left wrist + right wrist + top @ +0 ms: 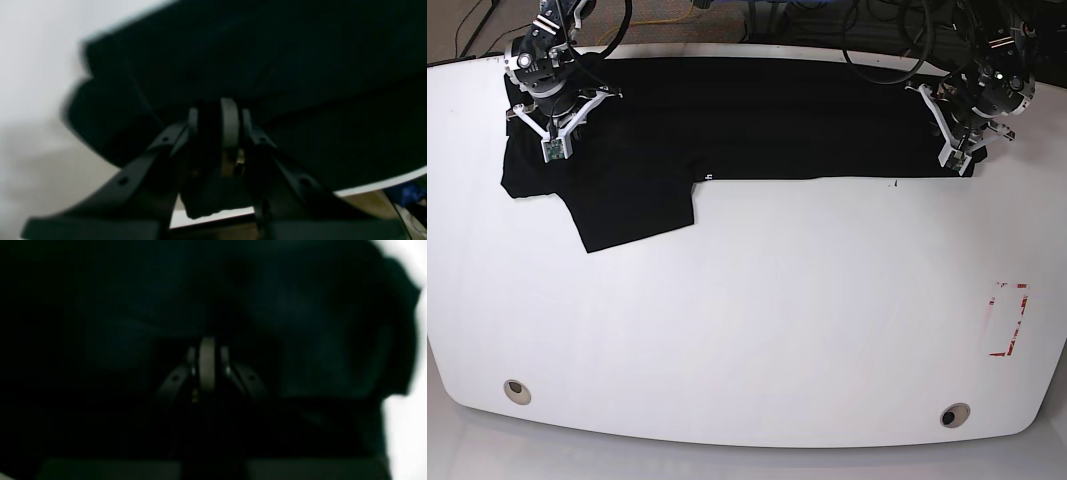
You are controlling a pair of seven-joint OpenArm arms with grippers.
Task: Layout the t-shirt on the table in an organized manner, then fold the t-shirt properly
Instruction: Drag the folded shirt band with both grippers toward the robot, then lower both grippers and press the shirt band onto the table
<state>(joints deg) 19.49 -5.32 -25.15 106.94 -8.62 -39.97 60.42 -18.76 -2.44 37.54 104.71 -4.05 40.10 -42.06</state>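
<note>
T-shirt (727, 120) cloth is pinched by left gripper (217, 113) and right gripper (207, 350); red marking (1007, 320) is noted well apart on table (777, 330).

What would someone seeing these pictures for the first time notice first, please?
A black t-shirt is held stretched in a long band above the far edge of the white table, one sleeve hanging out at its left end. The right gripper and left gripper sit at its two ends, shut on the cloth.

The t-shirt (727, 120) is held up over the table (747, 330) along the upper edge of the frame, with one gripper at each end.
</note>
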